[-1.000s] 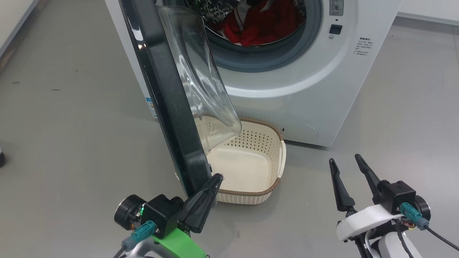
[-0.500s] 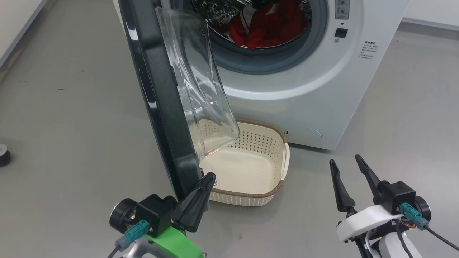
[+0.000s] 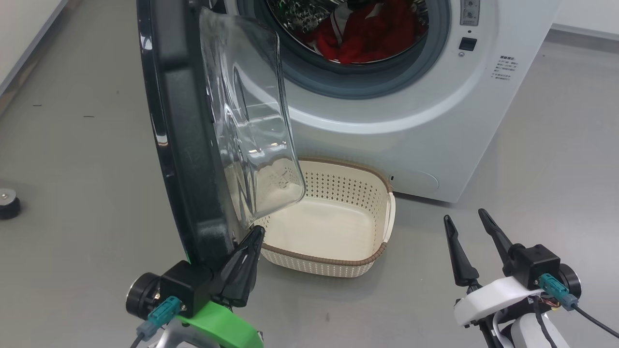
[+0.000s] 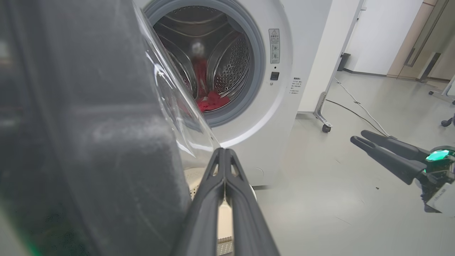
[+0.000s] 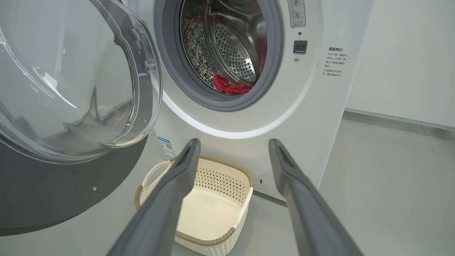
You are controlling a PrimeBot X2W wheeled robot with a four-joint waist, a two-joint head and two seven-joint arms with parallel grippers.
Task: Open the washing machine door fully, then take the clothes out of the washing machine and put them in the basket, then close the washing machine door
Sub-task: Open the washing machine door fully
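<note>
My left hand (image 3: 255, 234), fingers pressed together, keeps nudging the door (image 3: 179, 145) at its lower rim; it stands wider than a second ago, uncovering the empty basket (image 3: 338, 261). The red clothes (image 3: 367, 34) lie in the washing machine (image 3: 435, 121). My right hand (image 3: 464, 215) waits, fingers apart, ready to unload

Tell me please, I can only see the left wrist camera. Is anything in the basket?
Observer: No. The head view shows the basket empty.
Operator: Where's it sitting?
Observer: On the floor, right in front of the washer, beside the open door.
Operator: Are the clothes all red?
Observer: Mostly. In the head view the clothes have white trim too.
</note>
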